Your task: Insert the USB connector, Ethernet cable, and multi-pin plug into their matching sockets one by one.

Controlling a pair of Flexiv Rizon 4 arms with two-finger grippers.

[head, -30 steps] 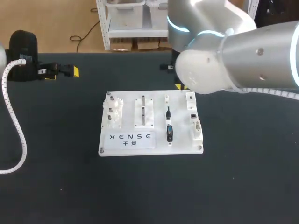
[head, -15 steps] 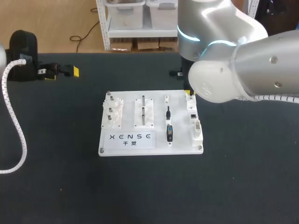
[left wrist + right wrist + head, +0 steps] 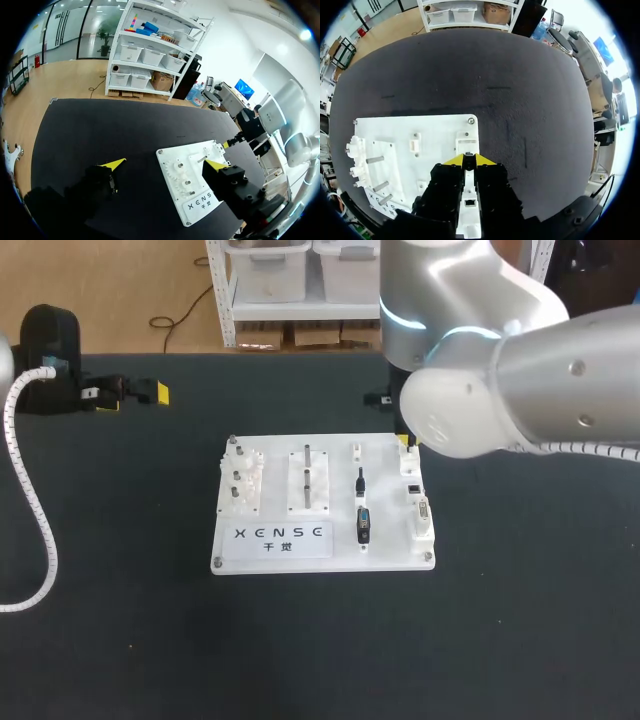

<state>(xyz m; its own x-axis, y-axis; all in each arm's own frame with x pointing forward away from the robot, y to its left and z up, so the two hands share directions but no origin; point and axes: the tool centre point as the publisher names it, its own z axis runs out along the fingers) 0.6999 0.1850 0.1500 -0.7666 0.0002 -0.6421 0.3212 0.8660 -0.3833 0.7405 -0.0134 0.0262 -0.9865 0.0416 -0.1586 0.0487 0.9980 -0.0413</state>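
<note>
My right gripper (image 3: 469, 160) hangs over the far right corner of the white board (image 3: 437, 131), fingers a slit apart, gripping the USB connector. The Ethernet cable (image 3: 360, 481) and multi-pin plug (image 3: 363, 525) lie mid-board. My left gripper (image 3: 164, 164) is spread wide, empty.

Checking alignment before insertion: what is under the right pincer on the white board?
Under the right pincer a white socket strip of the white board shows, with one dark socket. The pincer's black body covers the strip's sides, so other sockets there cannot be seen.
</note>
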